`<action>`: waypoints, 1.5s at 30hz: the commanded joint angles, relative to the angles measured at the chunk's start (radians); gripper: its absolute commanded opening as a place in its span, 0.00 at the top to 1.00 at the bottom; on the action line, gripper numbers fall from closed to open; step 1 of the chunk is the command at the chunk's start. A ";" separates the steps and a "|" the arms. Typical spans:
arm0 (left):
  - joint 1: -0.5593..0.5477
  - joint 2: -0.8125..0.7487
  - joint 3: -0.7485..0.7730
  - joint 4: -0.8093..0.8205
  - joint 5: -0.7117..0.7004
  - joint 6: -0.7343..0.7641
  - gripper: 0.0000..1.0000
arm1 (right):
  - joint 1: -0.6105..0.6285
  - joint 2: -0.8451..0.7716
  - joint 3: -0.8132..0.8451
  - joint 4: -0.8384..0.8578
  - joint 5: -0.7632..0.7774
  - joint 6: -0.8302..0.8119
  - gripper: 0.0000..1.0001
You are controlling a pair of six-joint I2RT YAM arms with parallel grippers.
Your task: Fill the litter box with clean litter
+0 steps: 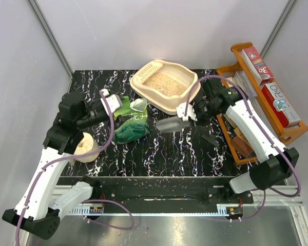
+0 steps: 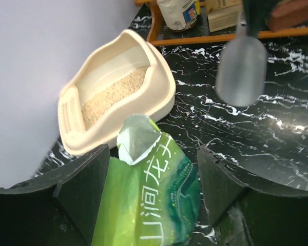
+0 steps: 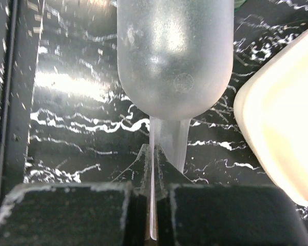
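Left tool point(image 2: 151, 174) stands apart around the green litter bag point(image 1: 131, 125) – left loose, its torn mouth could slump and spill. The litter box point(image 1: 138, 87) sits at the back of the counter point(image 1: 195, 148), clean litter point(image 1: 166, 83) inside. Right tool point(image 3: 153, 169) is clamped on the translucent scoop point(image 3: 174, 56) – its thin handle might twist

The table point(image 1: 164, 148) is black with white marble veins; the box point(image 1: 143, 88) is cream, its litter point(image 1: 166, 83) pale tan; the bag point(image 1: 131, 128) is green with white characters and a silver lining; the scoop point(image 1: 169, 124) is frosted grey; the right rack point(image 1: 292, 133) is orange.
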 commanded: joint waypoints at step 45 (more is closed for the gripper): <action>-0.385 0.242 -0.360 0.931 -0.341 1.274 1.00 | -0.014 0.392 0.603 -0.268 -0.400 0.741 0.53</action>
